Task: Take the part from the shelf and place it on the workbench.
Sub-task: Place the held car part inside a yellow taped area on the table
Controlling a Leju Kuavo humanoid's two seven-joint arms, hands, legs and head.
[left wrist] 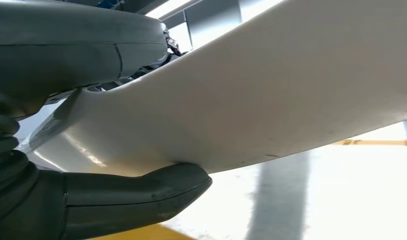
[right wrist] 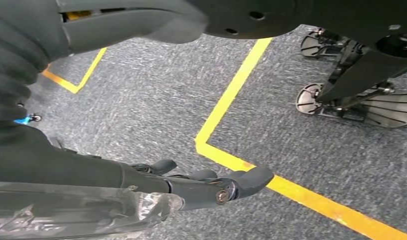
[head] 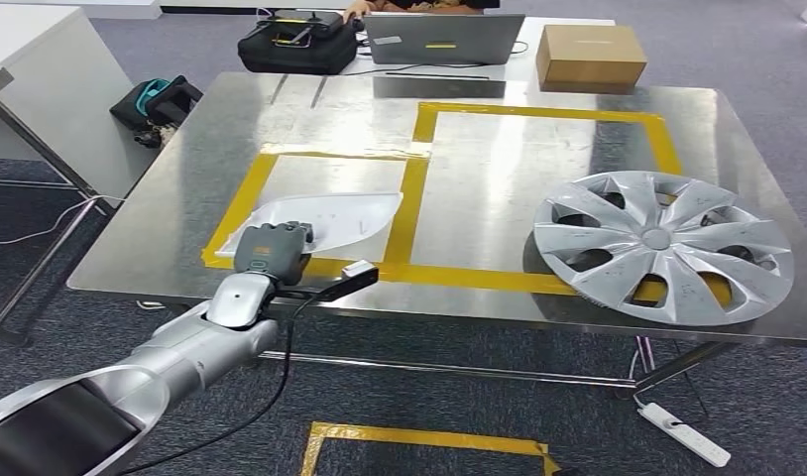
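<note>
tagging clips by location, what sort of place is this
Probably a robot test lab or workshop: a steel workbench marked with yellow tape, a hubcap on it, and a laptop on a desk behind.

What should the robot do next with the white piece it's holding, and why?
Probably let go. The white part already lies over the left yellow-taped box on the workbench, and the left hand holds its near edge, thumb under it in the left wrist view. Whether it rests flat is hard to tell, so open the fingers gently, then draw back.
</note>
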